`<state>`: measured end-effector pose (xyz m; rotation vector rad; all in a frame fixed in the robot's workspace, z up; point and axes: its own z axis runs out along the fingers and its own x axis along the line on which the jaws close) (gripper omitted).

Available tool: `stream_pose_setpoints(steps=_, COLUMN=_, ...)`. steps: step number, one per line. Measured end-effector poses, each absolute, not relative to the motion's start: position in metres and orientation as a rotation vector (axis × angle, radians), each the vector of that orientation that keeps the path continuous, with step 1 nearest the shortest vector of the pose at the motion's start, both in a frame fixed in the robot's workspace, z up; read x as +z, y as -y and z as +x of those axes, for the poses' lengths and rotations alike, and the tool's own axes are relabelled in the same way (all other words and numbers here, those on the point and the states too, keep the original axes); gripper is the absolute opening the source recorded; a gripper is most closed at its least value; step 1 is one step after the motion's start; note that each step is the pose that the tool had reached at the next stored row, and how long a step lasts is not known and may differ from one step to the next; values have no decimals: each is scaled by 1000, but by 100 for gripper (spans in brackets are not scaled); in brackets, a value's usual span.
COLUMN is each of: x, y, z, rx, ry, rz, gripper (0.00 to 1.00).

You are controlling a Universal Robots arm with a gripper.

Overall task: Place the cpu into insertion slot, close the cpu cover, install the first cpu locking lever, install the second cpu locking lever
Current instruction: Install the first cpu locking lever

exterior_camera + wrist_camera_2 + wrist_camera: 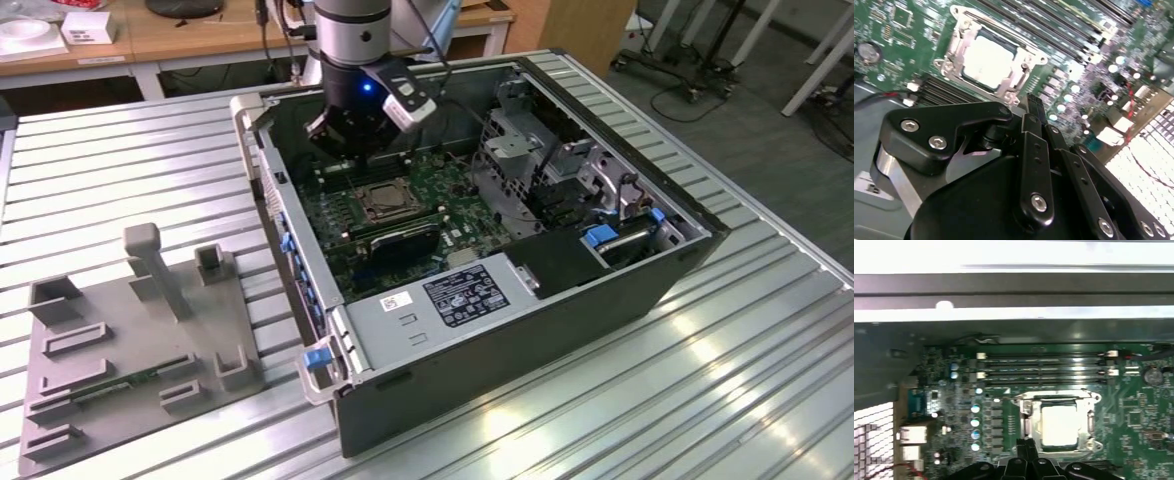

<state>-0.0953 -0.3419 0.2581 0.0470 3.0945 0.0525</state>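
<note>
Pale tan-silver and square, the small flat cpu (988, 61) sits seated in the silvery-rimmed square insertion slot (383, 199) on the green circuit board (1134, 415); the open dark metal computer case (641, 290) lies on its side, so the board faces up to the arm; the thin silvery windowed cpu cover (956, 46) lies flat around the chip and frames it, so seating and covering look done; whether the latching is finished I cannot tell; the black gripper (1033, 105) hangs low just beside one edge of the socket, its fingers (1029, 150) pinched together on nothing, a narrow tip that I judge suits pressing rather than carrying; the socket lies between it and the long black memory slots (1044, 367).
</note>
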Motion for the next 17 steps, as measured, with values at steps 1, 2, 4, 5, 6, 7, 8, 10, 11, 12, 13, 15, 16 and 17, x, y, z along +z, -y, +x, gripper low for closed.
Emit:
stream_pose_setpoints(steps=1, x=258, y=342, z=-98, rx=51, ry=-3094, rz=47, gripper=11)
stream_pose_setpoints(steps=2, x=258, y=342, z=-101, rx=49, ry=-3094, rz=47, gripper=11)
stream_pose_setpoints(steps=4, x=258, y=342, z=-106, rx=48, ry=-3092, rz=46, gripper=11)
stream_pose_setpoints(steps=5, x=258, y=342, z=-108, rx=48, ry=-3092, rz=45, gripper=11)
stream_pose_setpoints(steps=6, x=258, y=342, z=-110, rx=47, ry=-3091, rz=45, gripper=11)
stream_pose_setpoints(steps=7, x=258, y=342, z=-112, rx=47, ry=-3090, rz=44, gripper=11)
stream_pose_setpoints(steps=8, x=258, y=342, z=-114, rx=47, ry=-3089, rz=44, gripper=11)
stream_pose_setpoints(steps=10, x=257, y=342, z=-116, rx=49, ry=-3088, rz=43, gripper=11)
stream_pose_setpoints(steps=11, x=257, y=342, z=-116, rx=49, ry=-3088, rz=43, gripper=11)
stream_pose_setpoints(steps=12, x=257, y=342, z=-116, rx=49, ry=-3088, rz=43, gripper=11)
stream_pose_setpoints(steps=13, x=257, y=342, z=-116, rx=49, ry=-3088, rz=43, gripper=11)
stream_pose_setpoints(steps=15, x=257, y=340, z=-117, rx=49, ry=-3088, rz=44, gripper=11)
stream_pose_setpoints(steps=16, x=257, y=339, z=-117, rx=49, ry=-3088, rz=44, gripper=11)
stream_pose_setpoints(steps=17, x=257, y=338, z=-117, rx=49, ry=-3088, rz=44, gripper=11)
